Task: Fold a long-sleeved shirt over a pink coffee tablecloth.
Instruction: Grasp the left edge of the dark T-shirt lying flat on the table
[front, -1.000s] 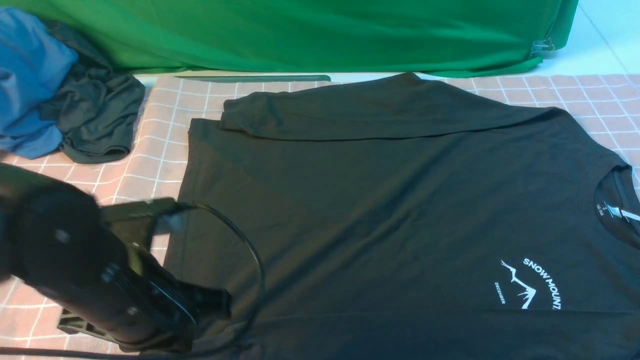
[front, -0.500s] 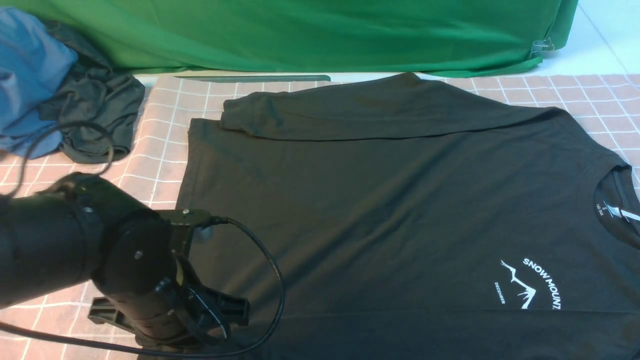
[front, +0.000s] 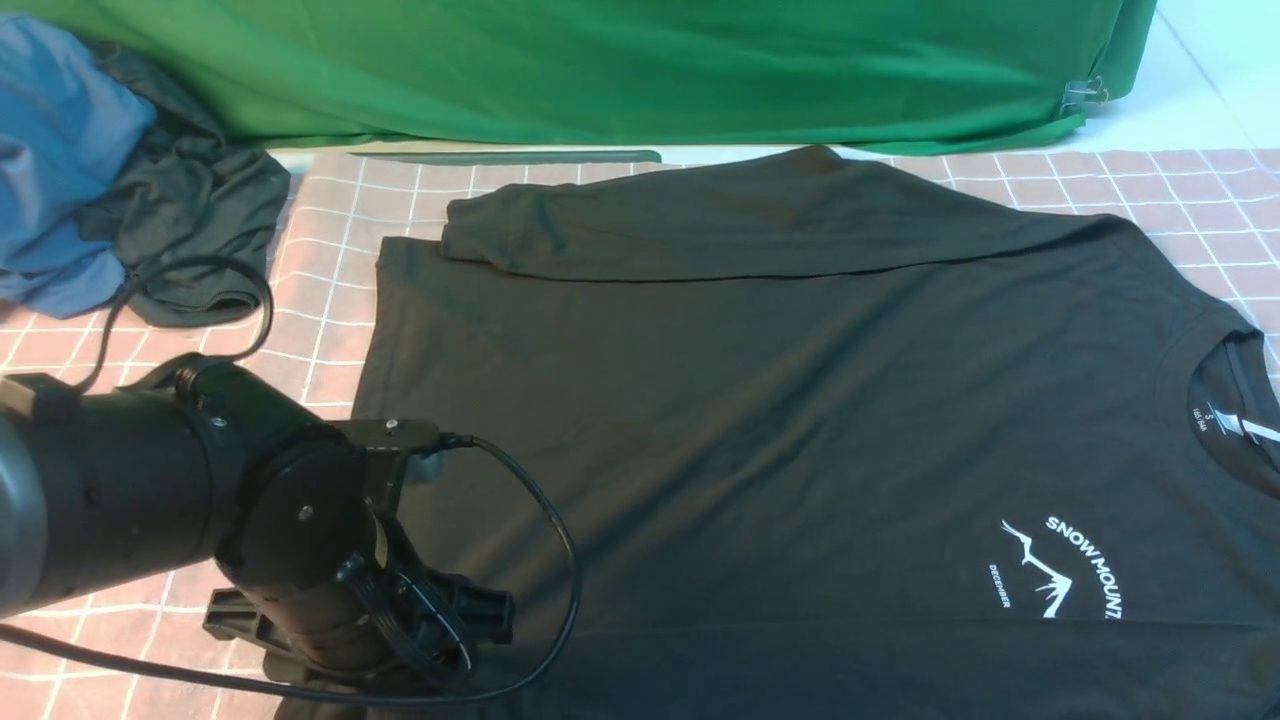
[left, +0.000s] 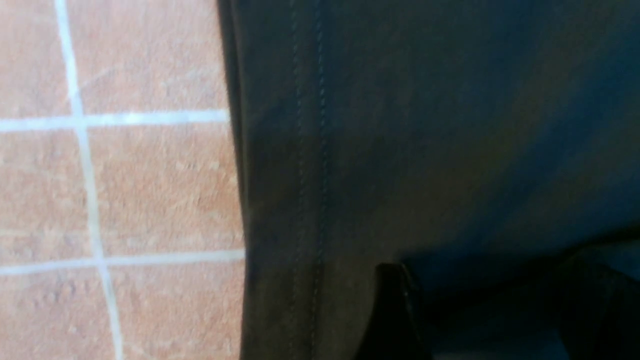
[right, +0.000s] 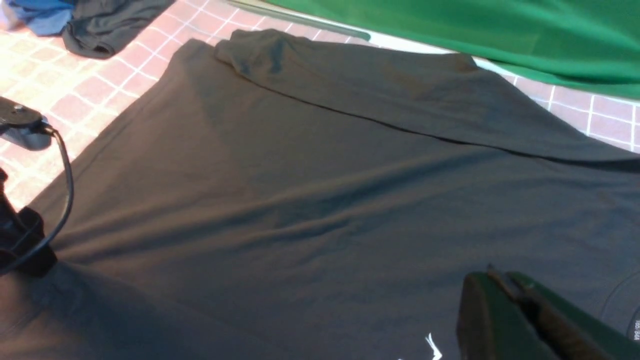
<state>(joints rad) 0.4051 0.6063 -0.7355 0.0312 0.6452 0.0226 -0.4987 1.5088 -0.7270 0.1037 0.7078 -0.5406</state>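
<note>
Left arm shifted rightward to near-left hem of long-sleeved shirt; left jaws parted over hem, nothing gripped. Shirt laid flat on pink coffee tablecloth, long axis left-right, collar toward right jaws, closed, empty.

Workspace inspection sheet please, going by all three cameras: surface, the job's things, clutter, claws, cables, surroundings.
Surface: dusty-pink grid-lined tablecloth, lying flat.
Job's things: large black long-sleeved knit shirt spread on it, logo up, far sleeve folded across the body.
Clutter: crumpled blue garment and dark grey garment, bunched together at the far left, apart from the shirt.
Claws: left claw open, low over the shirt's hem edge; right claw shut, nothing seen in it, above the shirt.
Cables: black cable loops over the shirt's near-left part.
Surroundings: bright green cloth backdrop behind.
</note>
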